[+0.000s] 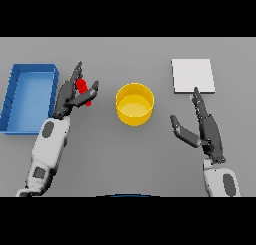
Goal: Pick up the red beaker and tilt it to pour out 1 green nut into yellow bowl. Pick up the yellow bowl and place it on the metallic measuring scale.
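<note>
My left hand [70,96] has fingers and thumb around the red beaker [83,90]; yellow bowl [135,104] sits right of it; right hand [206,131] spread, idle.

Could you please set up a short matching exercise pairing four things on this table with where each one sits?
Things:
1. beaker
2. bowl
3. scale
4. bin

Places:
A. far right, just past the right hand's fingertips
B. table's left edge
C. middle of the table, between the hands
D. between the left hand's fingers and thumb

Pairs: 1-D, 2-C, 3-A, 4-B
</note>
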{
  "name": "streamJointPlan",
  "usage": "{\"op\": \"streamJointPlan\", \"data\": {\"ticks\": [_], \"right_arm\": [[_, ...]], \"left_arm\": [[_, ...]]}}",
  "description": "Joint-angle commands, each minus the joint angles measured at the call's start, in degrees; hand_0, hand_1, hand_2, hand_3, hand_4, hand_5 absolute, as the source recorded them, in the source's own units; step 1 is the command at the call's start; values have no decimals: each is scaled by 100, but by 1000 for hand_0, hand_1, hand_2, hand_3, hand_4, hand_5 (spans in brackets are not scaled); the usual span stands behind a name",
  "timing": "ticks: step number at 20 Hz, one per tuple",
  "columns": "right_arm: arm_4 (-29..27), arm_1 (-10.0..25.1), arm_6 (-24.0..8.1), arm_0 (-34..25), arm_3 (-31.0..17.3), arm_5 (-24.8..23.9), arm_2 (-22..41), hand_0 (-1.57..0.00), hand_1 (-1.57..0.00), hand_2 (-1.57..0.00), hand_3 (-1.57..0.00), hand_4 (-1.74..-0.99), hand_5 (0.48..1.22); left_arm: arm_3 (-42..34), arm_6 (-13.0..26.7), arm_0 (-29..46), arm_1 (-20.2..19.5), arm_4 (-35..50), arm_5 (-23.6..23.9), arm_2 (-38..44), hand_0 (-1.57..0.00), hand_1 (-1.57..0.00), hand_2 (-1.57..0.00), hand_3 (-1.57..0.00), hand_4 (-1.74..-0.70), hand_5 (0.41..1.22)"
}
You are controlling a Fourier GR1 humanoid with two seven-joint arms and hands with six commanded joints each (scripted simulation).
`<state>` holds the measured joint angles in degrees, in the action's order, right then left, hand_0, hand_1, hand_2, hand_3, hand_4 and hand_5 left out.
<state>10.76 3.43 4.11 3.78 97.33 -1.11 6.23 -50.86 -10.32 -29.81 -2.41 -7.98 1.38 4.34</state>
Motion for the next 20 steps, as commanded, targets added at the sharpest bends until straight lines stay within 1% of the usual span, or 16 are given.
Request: {"op": "streamJointPlan", "data": {"ticks": [1, 2, 4, 5, 6, 7, 9, 10, 11, 12, 14, 15, 16, 17, 18, 20], "right_arm": [[-1, -4, -42, -20, 4, -3, 1, 1, 1, 1, 1, -1246, 646], [-17, 2, 18, 17, 9, 25, 8, 1, 1, 1, 1, -1244, 644], [3, 7, -47, 24, 44, 28, 25, 1, 1, 1, 1, -1240, 645], [20, 35, -49, 20, 16, 11, -1, 1, 1, 1, 1, -1236, 647], [4, 45, -12, 40, 22, 13, -16, 1, 1, 1, 1, -1237, 648], [-39, 37, -46, 33, 10, 39, -23, 1, 1, 1, 1, -1239, 648], [-14, 42, -66, 46, 11, 20, -28, 1, 1, 1, 1, -1239, 648], [5, 10, 12, 73, 26, 23, 17, 1, 1, 1, 1, -1241, 650], [6, 3, 7, -4, -56, 24, 6, 1, 1, 1, 1, -1242, 650], [-91, 8, 100, 51, 45, 79, -7, 1, 1, 1, 1, -1250, 647], [-91, -17, 18, -22, -45, 65, -16, 1, 1, 1, 1, -1255, 644], [-99, -14, -18, -13, -70, 50, -40, 1, 1, 1, 1, -1251, 641], [-19, 1, 55, 29, -92, 17, -20, 1, 1, 1, 1, -1245, 642], [-43, -28, 8, -49, -93, 7, -27, 1, 1, 1, 1, -1248, 645], [-10, -32, 106, 28, -69, 24, 19, 1, 1, 1, 1, -1246, 644], [23, -22, 69, -63, -85, -12, 6, 1, 1, 1, 1, -1236, 644]], "left_arm": [[188, -113, -57, 42, 41, 18, 69, 1, 1, -6, 1, -1303, 719], [299, -181, -93, 68, 79, 14, 117, -4, -7, -54, -37, -1328, 738], [486, -340, -193, 155, 138, 112, 222, -207, -230, -287, -254, -1401, 787], [510, -347, -229, 228, 110, 257, 229, -379, -406, -457, -518, -1410, 874], [581, -384, -240, 231, 17, 428, 224, -551, -588, -662, -728, -1471, 943], [599, -320, -205, 242, -138, 585, 136, -755, -783, -844, -884, -1519, 999], [608, -205, -344, 223, -329, 744, 18, -1049, -1067, -1106, -1058, -1589, 1079], [597, -279, -343, 223, -329, 724, -23, -1153, -1168, -1199, -1108, -1615, 1107], [598, -274, -346, 247, -288, 680, -34, -1237, -1248, -1273, -1154, -1636, 1130], [613, -224, -381, 246, -287, 680, -43, -1304, -1313, -1333, -1237, -1597, 1148], [563, -205, -331, 220, -299, 709, -30, -1400, -1406, -1419, -1357, -1542, 1174], [505, -386, -267, 244, -194, 613, 13, -1434, -1439, -1449, -1400, -1582, 1171], [407, -457, -260, 256, -8, 448, 75, -1462, -1465, -1473, -1434, -1614, 1165], [346, -414, -317, 262, 145, 336, 135, -1483, -1486, -1493, -1462, -1639, 1157], [217, -493, -274, 255, 284, 199, 159, -1501, -1503, -1509, -1484, -1660, 1150], [-25, -360, -299, 194, 436, 107, 181, -1526, -1528, -1531, -1515, -1689, 1140]]}}
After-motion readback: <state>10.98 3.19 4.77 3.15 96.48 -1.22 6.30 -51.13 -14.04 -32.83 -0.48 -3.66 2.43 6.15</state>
